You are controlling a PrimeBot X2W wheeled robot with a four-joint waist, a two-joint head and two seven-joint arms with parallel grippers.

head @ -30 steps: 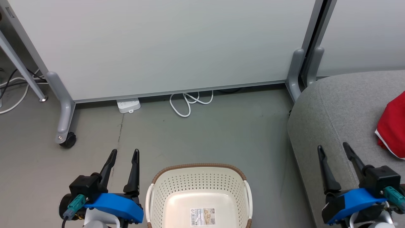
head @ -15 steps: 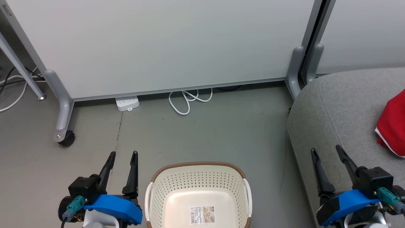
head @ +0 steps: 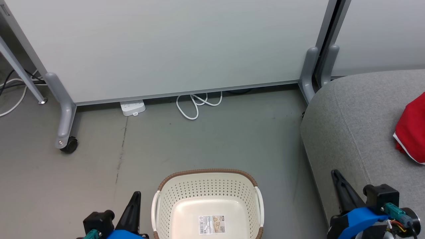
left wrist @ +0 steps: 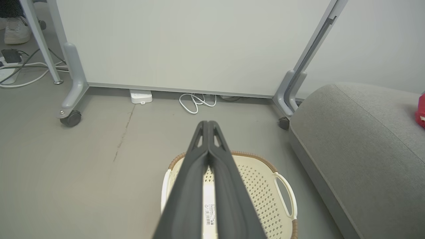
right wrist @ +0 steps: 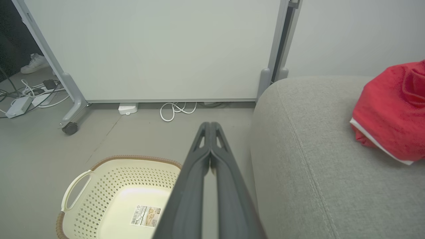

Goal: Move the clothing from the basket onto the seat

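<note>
On the floor between the two arms stands the basket, its bottom bare but for a paper label; no fabric lies in it. The clothing, a red heap with thin white trim, rests on the seat at the far right. It is cut by the edge of the head view, so its full extent cannot be told; the visible part runs near to far.

From the right jaws it lies to the right and farther off, with bare grey seat between. The left jaws are on the other side of the basket, well apart from the clothing, so the right arm is plainly the nearer.

Both pairs of jaws are clenched on nothing: in each wrist view the two dark fingers meet along their length with no cloth between.

Judging from the empty basket and the garment on the seat, the transfer looks still to be done. The next move would be fetching the garment with the right arm, reaching right and away over the seat.
</note>
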